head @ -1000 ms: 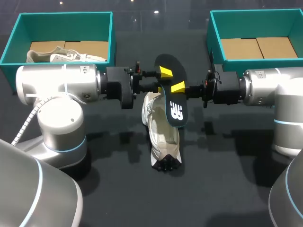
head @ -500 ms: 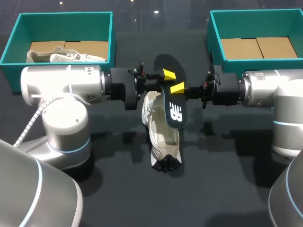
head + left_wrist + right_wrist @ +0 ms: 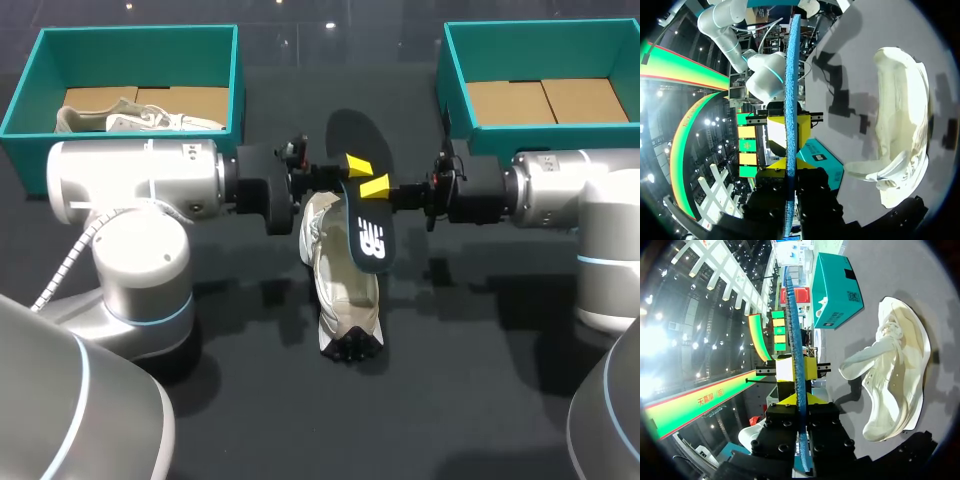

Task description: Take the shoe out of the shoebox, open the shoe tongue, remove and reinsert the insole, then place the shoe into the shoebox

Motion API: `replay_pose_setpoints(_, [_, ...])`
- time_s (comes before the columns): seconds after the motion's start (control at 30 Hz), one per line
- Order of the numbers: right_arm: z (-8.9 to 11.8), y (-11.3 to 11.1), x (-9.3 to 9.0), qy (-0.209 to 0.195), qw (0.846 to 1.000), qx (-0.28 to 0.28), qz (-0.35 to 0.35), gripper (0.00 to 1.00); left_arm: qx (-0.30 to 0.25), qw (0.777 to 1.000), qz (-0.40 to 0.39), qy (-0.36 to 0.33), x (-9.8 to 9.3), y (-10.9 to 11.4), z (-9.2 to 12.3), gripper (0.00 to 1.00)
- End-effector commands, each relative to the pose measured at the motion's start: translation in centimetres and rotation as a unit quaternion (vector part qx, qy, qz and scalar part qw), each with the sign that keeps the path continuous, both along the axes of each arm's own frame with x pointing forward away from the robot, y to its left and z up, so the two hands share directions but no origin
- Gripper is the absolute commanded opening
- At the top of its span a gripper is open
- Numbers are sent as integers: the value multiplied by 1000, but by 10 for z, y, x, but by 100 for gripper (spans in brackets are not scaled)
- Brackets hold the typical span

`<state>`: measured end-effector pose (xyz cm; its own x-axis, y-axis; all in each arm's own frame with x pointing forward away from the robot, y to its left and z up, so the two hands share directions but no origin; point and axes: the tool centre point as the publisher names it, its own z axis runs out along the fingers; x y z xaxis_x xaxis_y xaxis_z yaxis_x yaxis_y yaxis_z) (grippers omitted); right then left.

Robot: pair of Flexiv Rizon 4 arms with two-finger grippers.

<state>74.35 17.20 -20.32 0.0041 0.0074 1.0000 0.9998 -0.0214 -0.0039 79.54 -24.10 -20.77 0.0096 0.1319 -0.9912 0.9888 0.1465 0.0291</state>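
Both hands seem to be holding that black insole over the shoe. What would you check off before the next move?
1. Left hand gripping the insole: ok, fingers on both faces.
2. Right hand gripping it: ok.
3. Shoe lying on the table under the insole: ok.
4. Insole apart from the shoe: ok, going by the wrist views.
5. Shoe mouth open: ok, the wrist views show it.

My left gripper (image 3: 354, 164) and right gripper (image 3: 375, 186) pinched the black, white-logoed insole (image 3: 367, 232) over the cream shoe (image 3: 338, 290) lying beneath it. The teal left shoebox (image 3: 135, 31) and right shoebox (image 3: 540, 25) stood well behind.
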Motion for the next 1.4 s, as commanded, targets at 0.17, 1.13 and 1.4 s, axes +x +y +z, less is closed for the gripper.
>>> replay_pose_setpoints(0.17, [-1, 1, 0, 0, 1000, -1, -1, 100, 2, 1000, 1, 2, -2, -1, 0, 0])
replay_pose_setpoints(1.13, [2, -71, -13, -193, 966, -139, 104, 100, 32, 997, -13, 75, -85, 94, 40, 0])
replay_pose_setpoints(1.4, [2, -71, -13, -193, 966, -139, 104, 100, 32, 997, -13, 75, -85, 94, 40, 0])
